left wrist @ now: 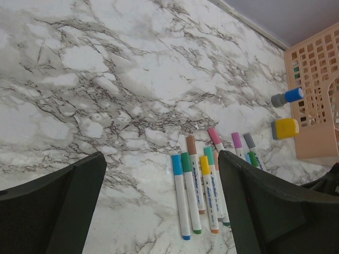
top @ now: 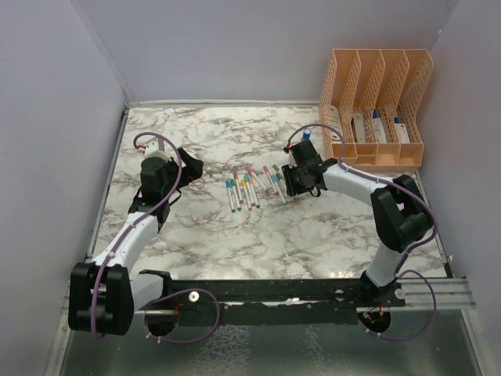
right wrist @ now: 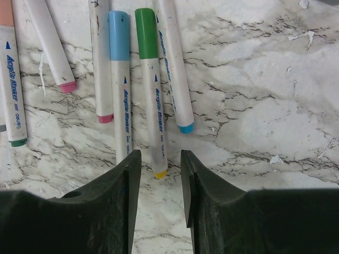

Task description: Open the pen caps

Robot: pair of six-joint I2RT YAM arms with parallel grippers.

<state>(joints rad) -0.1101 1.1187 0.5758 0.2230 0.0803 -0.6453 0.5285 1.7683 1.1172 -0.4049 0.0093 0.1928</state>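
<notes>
Several pens (top: 254, 188) with white barrels and coloured caps lie side by side in the middle of the marble table (top: 235, 243). My left gripper (top: 194, 167) is open and empty, to the left of the pens; in the left wrist view its gripper (left wrist: 161, 159) stands wide open above bare table. My right gripper (top: 286, 188) is at the right end of the row. In the right wrist view the gripper (right wrist: 159, 177) is partly open, with the yellow end of a green-capped pen (right wrist: 152, 106) just between the tips, untouched. A light-blue-capped pen lies beside it.
A peach file divider (top: 376, 102) holding white-and-blue items stands at the back right, also in the left wrist view (left wrist: 318, 95). A stubby blue bottle (left wrist: 288, 97) and a yellow-orange one (left wrist: 286, 128) lie next to it. Grey walls close in the table.
</notes>
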